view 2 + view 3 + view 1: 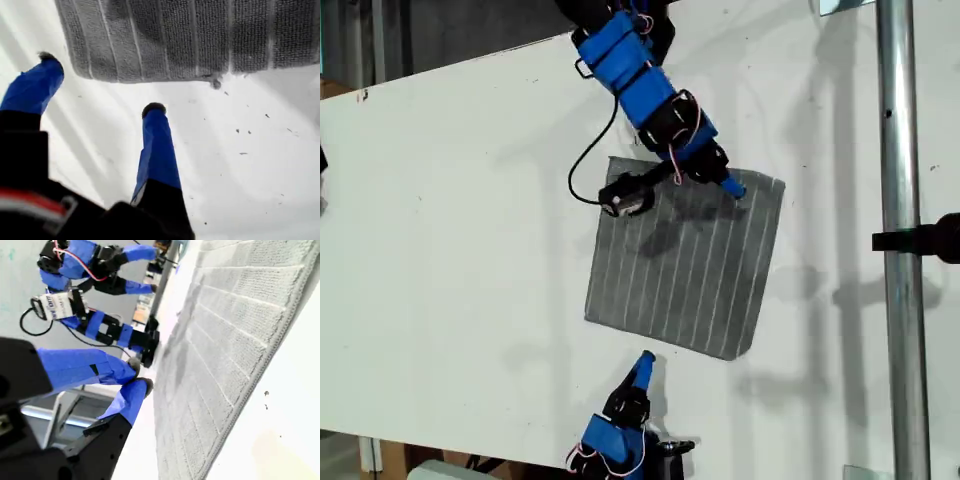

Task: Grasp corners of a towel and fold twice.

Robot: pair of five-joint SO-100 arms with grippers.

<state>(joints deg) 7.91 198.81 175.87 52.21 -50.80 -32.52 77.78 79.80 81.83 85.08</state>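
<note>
The grey towel [685,265] with thin pale stripes lies flat on the white table [460,260]. My first gripper [645,358] is shut and empty just off the towel's near edge [165,75] in the exterior view. No towel corner lies between its blue fingertips [154,109]. My second gripper [735,190] reaches in from the exterior view's top and sits over the towel's far part, short of the far right corner [778,183]. Its fingers [132,365] are open above the cloth [235,340]. No cloth is pinched.
A metal pole [898,250] with a black clamp [930,238] runs down the exterior view's right. A black cable [582,160] loops beside the second arm. The other arm [95,325] shows beyond the towel in the second wrist view. Dark specks [240,132] dot the table.
</note>
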